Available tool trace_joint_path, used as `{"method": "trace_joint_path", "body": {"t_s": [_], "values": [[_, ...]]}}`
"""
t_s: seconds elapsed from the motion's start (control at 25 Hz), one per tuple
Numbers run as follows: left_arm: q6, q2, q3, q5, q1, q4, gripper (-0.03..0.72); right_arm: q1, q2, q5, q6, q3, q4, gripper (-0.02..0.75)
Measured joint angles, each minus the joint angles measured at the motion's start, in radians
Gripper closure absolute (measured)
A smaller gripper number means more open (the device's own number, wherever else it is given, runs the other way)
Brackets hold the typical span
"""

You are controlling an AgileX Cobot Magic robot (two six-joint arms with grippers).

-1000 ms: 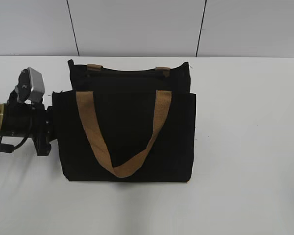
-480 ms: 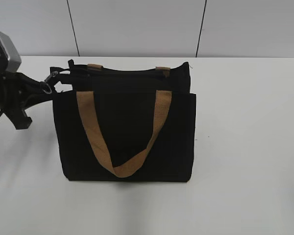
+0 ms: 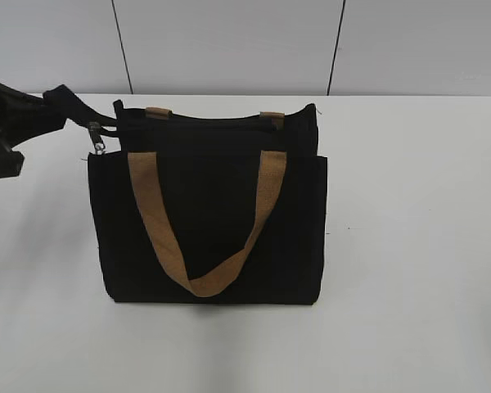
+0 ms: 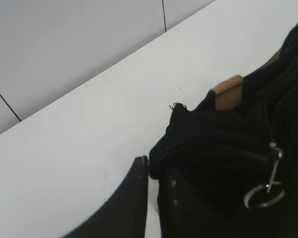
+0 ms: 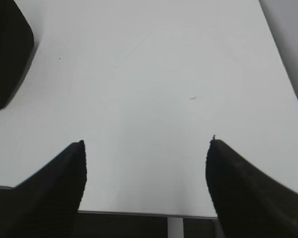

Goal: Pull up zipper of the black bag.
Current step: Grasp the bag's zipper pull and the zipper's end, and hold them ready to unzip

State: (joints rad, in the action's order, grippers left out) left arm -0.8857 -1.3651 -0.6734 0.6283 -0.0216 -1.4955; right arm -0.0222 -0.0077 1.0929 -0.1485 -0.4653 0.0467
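At table left, the left gripper [image 3: 65, 102] clamps the rectangular black fabric bag [image 3: 213, 221] corner beside its silvery metal zipper [image 3: 96, 137]. Right gripper [image 5: 145, 173] fingers stand apart over bare white tabletop [image 5: 149, 74].

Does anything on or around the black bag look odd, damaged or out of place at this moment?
Nothing looks damaged or spilled. The black bag stands upright on the white table, handles tidy. Only its top left corner is drawn sideways toward the left gripper, with the zipper pull hanging loose there.
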Motion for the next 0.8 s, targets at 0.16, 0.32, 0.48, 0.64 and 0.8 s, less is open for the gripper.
{"method": "trace_joint_path", "body": {"t_s": [0.16, 0.32, 0.48, 0.64, 0.8], "values": [[-0.121, 0.037, -0.001, 0.001, 0.000, -0.014, 0.666, 0.000, 0.018, -0.041, 0.014, -0.022, 0.106, 0.206], [-0.173, 0.038, -0.029, 0.002, -0.006, -0.020, 0.666, 0.000, 0.123, -0.169, 0.014, -0.039, 0.206, 0.246], [-0.249, 0.037, -0.080, 0.006, -0.010, -0.030, 0.666, 0.000, 0.298, -0.207, -0.067, -0.046, 0.265, 0.251], [-0.308, 0.035, -0.099, 0.032, -0.011, -0.073, 0.666, 0.000, 0.487, -0.208, -0.213, -0.118, 0.299, 0.254], [-0.346, 0.035, -0.099, 0.060, -0.011, -0.108, 0.666, 0.045, 0.658, -0.229, -0.266, -0.235, 0.291, 0.254]]}}
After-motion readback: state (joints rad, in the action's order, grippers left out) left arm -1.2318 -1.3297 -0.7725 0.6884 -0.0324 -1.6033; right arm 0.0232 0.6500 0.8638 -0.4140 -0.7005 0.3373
